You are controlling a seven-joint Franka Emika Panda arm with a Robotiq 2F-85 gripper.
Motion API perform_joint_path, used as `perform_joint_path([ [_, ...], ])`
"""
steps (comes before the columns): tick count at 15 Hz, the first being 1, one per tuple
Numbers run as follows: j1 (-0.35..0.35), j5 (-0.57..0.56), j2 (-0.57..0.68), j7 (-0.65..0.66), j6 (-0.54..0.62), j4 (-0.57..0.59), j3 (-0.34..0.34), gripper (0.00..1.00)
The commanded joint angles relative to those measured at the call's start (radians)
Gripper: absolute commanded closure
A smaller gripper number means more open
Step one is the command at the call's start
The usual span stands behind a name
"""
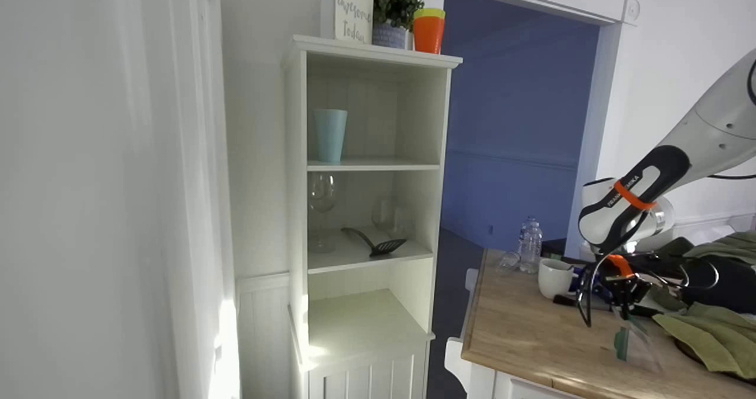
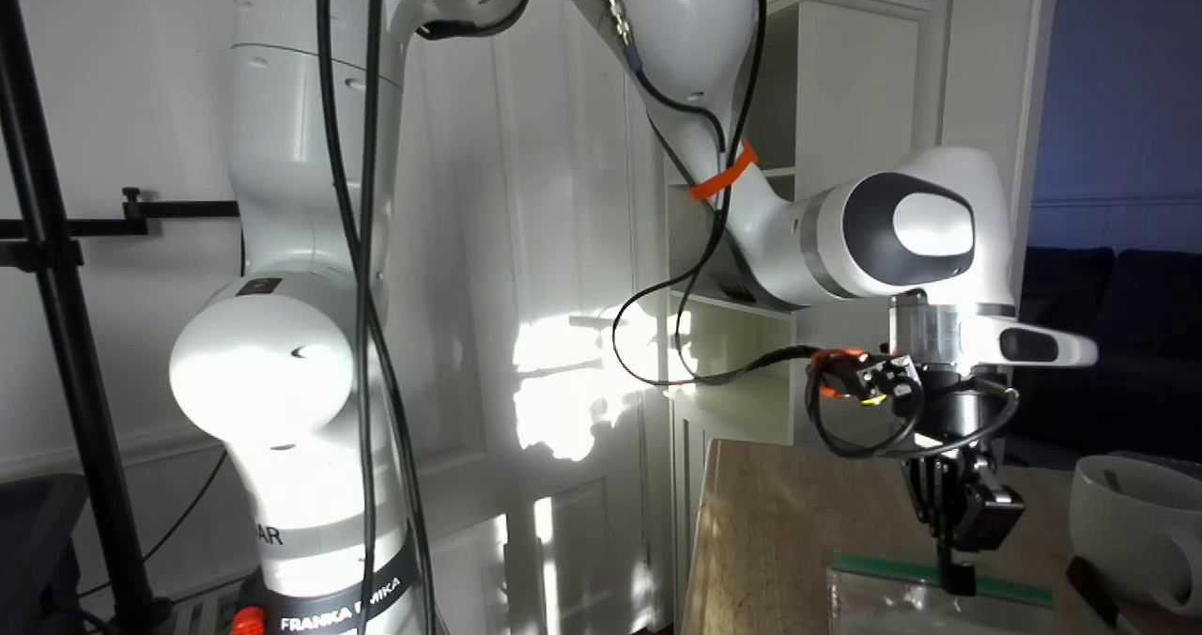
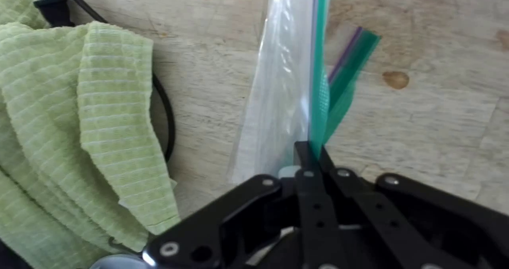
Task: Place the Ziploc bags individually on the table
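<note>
I've got the tool [image 3: 316,153] clamped on the green zip strip [image 3: 319,66] of a Ziploc bag [image 3: 276,98], hanging over the table [image 3: 429,141] near the light-green towel [image 3: 115,117]. Can't tell if the bag's bottom touches.

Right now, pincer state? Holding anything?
Pincer: closed, holding at least one clear Ziploc bag by its green zip strip; whether more than one, can't tell.
</note>
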Motion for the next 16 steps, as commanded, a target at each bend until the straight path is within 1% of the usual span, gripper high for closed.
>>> perform_joint_path([
  [1,0.03,0.046,0.035,-0.015,0.076,-0.039,0.022,0.98],
  [2,0.038,0.065,0.043,-0.024,0.086,-0.045,0.031,0.95],
  [3,0.046,0.076,0.049,-0.027,0.096,-0.05,0.037,0.83],
  [4,0.054,0.089,0.055,-0.029,0.102,-0.052,0.042,0.79],
  [5,0.061,0.102,0.059,-0.033,0.104,-0.054,0.047,0.7],
  [9,0.079,0.137,0.067,-0.048,0.109,-0.055,0.056,0.6],
  [10,0.081,0.145,0.067,-0.051,0.109,-0.056,0.057,0.64],
  [12,0.082,0.163,0.063,-0.059,0.104,-0.058,0.061,0.66],
  [15,0.084,0.172,0.067,-0.066,0.104,-0.055,0.061,0.74],
  [16,0.084,0.173,0.068,-0.067,0.103,-0.055,0.061,0.78],
])
